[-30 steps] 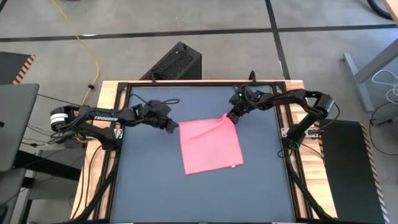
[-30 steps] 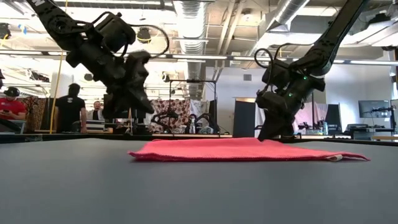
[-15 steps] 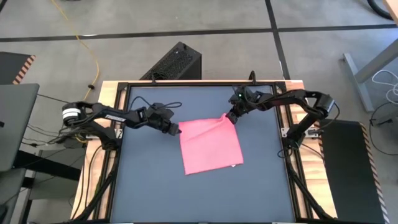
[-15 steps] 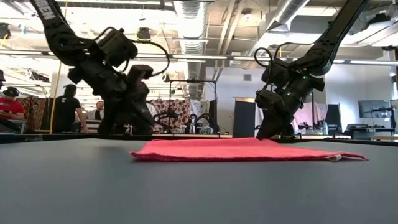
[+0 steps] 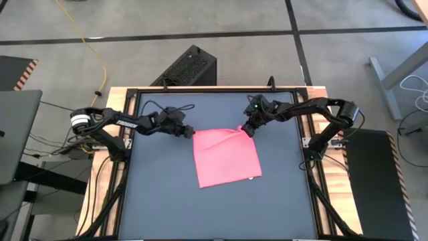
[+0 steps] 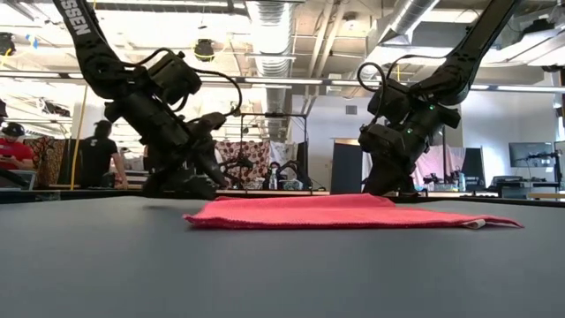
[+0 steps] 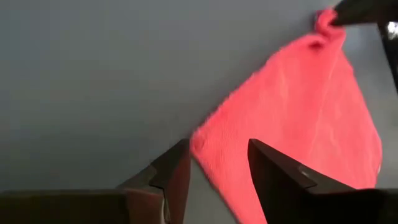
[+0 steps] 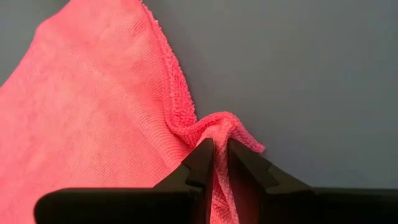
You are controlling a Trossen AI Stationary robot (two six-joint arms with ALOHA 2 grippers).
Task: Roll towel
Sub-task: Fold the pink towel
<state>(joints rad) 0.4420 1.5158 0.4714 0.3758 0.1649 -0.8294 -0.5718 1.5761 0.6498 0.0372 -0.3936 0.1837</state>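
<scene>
The pink towel (image 5: 226, 157) lies flat on the dark tabletop (image 5: 160, 194), except for its far right corner, which is bunched up. My right gripper (image 8: 215, 157) is shut on that corner at the towel's far right (image 5: 245, 129). My left gripper (image 7: 217, 152) stands open low over the table at the towel's far left corner (image 7: 198, 142), one finger on either side of the corner. I cannot tell whether they touch it. The high view shows this gripper at the towel's far left (image 5: 189, 132). My right gripper pinches the towel's far right corner (image 8: 219, 126) between its two fingers. The cloth there is gathered into a raised fold of more than one layer. The fingers slant down from the table's far right side. The rest of the towel lies on the table.
Bare tabletop lies on all sides of the towel, most of it toward the near edge. A black box (image 5: 189, 67) stands on the floor beyond the far edge. People (image 6: 97, 155) are in the room behind the table.
My left gripper has moved down and toward the table's right, up to the towel's far left corner. The towel has stayed flat where it was.
</scene>
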